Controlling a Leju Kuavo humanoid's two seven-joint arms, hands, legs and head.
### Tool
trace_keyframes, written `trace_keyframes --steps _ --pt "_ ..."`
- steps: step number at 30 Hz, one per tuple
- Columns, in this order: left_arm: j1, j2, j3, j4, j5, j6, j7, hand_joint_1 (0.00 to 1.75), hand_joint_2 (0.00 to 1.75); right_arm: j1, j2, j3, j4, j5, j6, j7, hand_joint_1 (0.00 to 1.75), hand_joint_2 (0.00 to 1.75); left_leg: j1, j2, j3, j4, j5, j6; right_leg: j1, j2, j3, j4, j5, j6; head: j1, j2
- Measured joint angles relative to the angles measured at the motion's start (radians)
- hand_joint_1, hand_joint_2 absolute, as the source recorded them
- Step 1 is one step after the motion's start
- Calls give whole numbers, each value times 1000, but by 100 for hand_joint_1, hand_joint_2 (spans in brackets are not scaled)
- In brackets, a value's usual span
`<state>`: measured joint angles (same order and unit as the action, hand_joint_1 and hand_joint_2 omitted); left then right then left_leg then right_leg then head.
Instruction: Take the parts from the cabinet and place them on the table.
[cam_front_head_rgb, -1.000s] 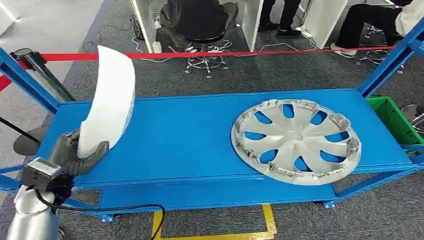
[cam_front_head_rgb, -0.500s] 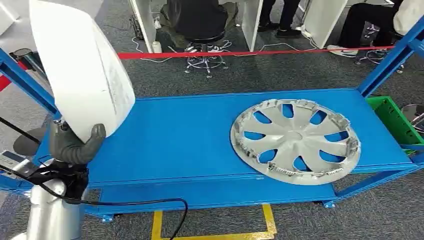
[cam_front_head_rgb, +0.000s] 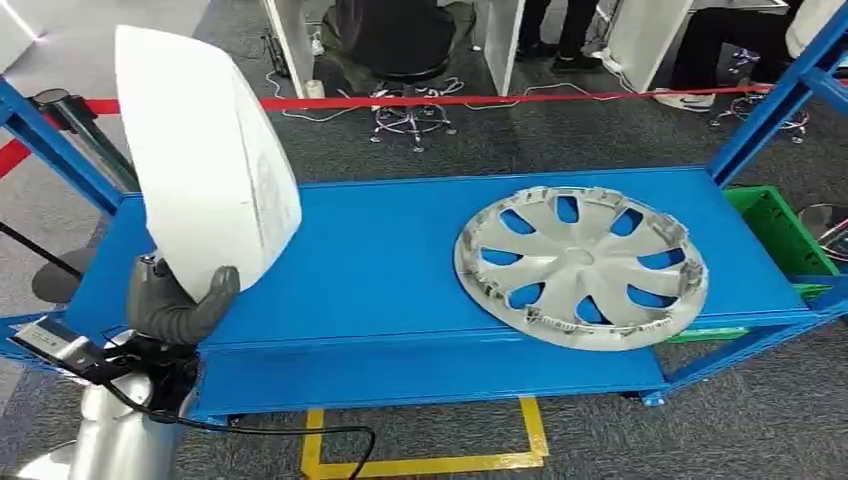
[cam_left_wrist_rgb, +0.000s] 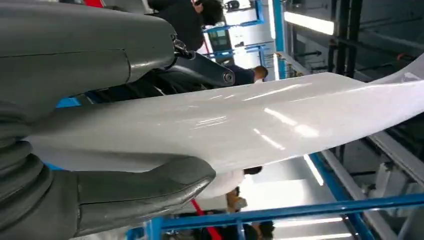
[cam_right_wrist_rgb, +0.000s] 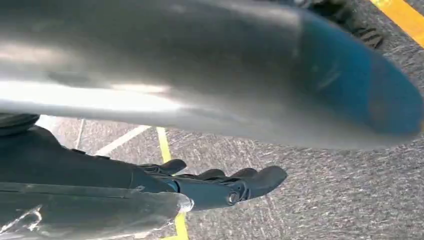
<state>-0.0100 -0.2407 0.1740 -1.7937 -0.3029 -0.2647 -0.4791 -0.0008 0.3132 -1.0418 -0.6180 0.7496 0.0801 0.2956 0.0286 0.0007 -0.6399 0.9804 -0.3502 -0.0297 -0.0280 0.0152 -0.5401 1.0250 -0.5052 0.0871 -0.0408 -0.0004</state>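
Left hand (cam_front_head_rgb: 172, 305) grips the lower edge of the white curved panel (cam_front_head_rgb: 205, 160), thumb one side, fingers (cam_left_wrist_rgb: 145, 192) the other, panel upright above the left end of the blue bench (cam_front_head_rgb: 380, 255). Risk, judged: glossy panel held only at one edge, most of it overhanging, so it could pivot or slip out, or strike the blue upright (cam_front_head_rgb: 60, 150) beside it. Silver wheel cover (cam_front_head_rgb: 580, 265) lies flat on the bench, right side, slightly overhanging the front edge. Green crate (cam_front_head_rgb: 785, 235) far right; contents can't tell. Right hand (cam_right_wrist_rgb: 220, 185) hangs over carpet, fingers loosely extended, holding nothing.
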Motion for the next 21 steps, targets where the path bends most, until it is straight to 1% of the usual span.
trace_keyframes --steps 1,2,4,5,6,7,8,9,10,11,12,13,14,15,16,17,18,19,20,21 --pt "2 0 -1 -6 -2 2 -1 175 175 2 5 8 5 -2 1 0 0 0 -6 -2 -5 6 2 -8 1 8 -12 -3 22 -12 5 0" --pt "3 0 -2 -8 -2 3 -3 175 175 4 3 13 5 -2 -1 0 0 0 -7 -2 -5 3 10 -12 2 8 -15 8 26 -34 -1 0" --pt "6 0 -2 -9 -15 6 -4 175 175 7 3 14 5 -5 -2 2 0 0 -5 -2 -4 -7 26 -19 7 8 -25 18 34 -49 -9 0" --pt "11 1 -2 -10 -26 6 -4 175 175 10 3 18 5 -11 -2 3 0 0 -1 -2 -9 -7 31 -25 6 5 -47 17 44 -64 -8 0" --pt "15 2 -2 -13 -32 6 -4 175 175 11 3 21 6 -18 -3 7 0 0 -1 0 -21 12 -10 -27 6 4 -46 18 54 -74 -10 0" --pt "16 2 -3 -14 -35 8 -4 175 175 12 3 25 6 -23 -2 9 0 0 -3 -1 -36 53 -58 -26 7 3 -56 15 61 -79 -11 0" --pt "15 2 -3 -16 -35 10 -4 175 175 14 3 32 6 -31 1 9 0 0 -7 -1 -64 145 -134 -24 8 2 -72 15 75 -82 -13 0" --pt "15 3 -3 -18 -34 12 -4 175 175 17 3 37 6 -40 5 8 0 0 -9 -1 -88 233 -188 -23 11 1 -87 15 86 -84 -14 0" --pt "17 3 -3 -18 -34 14 -4 175 175 22 3 42 6 -49 10 2 0 0 -12 -1 -99 300 -225 -19 14 -2 -103 15 97 -85 -14 0" --pt "20 3 -3 -18 -33 16 -4 175 175 27 3 48 6 -56 13 -2 0 0 -14 -1 -89 321 -239 -14 17 -4 -117 15 108 -87 -14 0" --pt "21 4 -2 -18 -32 17 -4 175 175 29 3 51 6 -61 14 -5 0 0 -17 -1 -56 298 -231 -9 20 -5 -129 16 118 -88 -14 0" --pt "21 5 -2 -19 -32 18 -4 175 175 32 3 56 7 -64 16 -7 0 0 -21 -1 -5 240 -212 0 22 -5 -141 16 128 -87 -14 0" --pt "21 5 -2 -21 -32 18 -4 175 175 33 3 63 7 -67 18 -8 0 0 -27 -1 67 150 -188 10 23 -5 -151 15 139 -85 -14 0" --pt "19 5 -2 -25 -32 19 -4 175 175 32 3 66 7 -68 20 -9 0 0 -34 -1 147 51 -173 23 23 -5 -157 16 151 -82 -14 0" --pt "16 5 -2 -30 -32 19 -4 175 175 34 3 70 7 -69 20 -9 0 0 -40 0 177 -8 -192 28 29 -4 -165 18 158 -76 -16 0" --pt "14 5 -3 -31 -31 19 -4 175 175 35 2 71 8 -70 21 -9 0 0 -40 1 168 -4 -182 18 27 -7 -167 14 170 -71 -13 0" --pt "16 5 -2 -32 -31 19 -5 175 175 36 2 71 8 -70 21 -9 0 0 -43 -2 162 -4 -175 22 24 -10 -167 7 180 -65 -15 0" --pt "21 7 0 -32 -31 20 -5 175 175 38 2 71 8 -70 21 -9 0 0 -47 -2 159 -2 -166 28 21 -11 -164 -3 194 -58 -16 0" --pt "23 7 0 -32 -31 19 -5 175 175 40 2 71 8 -70 21 -9 0 0 -46 -1 153 -6 -152 34 22 -11 -164 -11 206 -50 -16 0" --pt "21 7 -1 -32 -31 18 -5 175 175 41 0 71 8 -70 22 -9 0 0 -38 3 143 -11 -137 39 20 -10 -173 -8 200 -47 -16 0"
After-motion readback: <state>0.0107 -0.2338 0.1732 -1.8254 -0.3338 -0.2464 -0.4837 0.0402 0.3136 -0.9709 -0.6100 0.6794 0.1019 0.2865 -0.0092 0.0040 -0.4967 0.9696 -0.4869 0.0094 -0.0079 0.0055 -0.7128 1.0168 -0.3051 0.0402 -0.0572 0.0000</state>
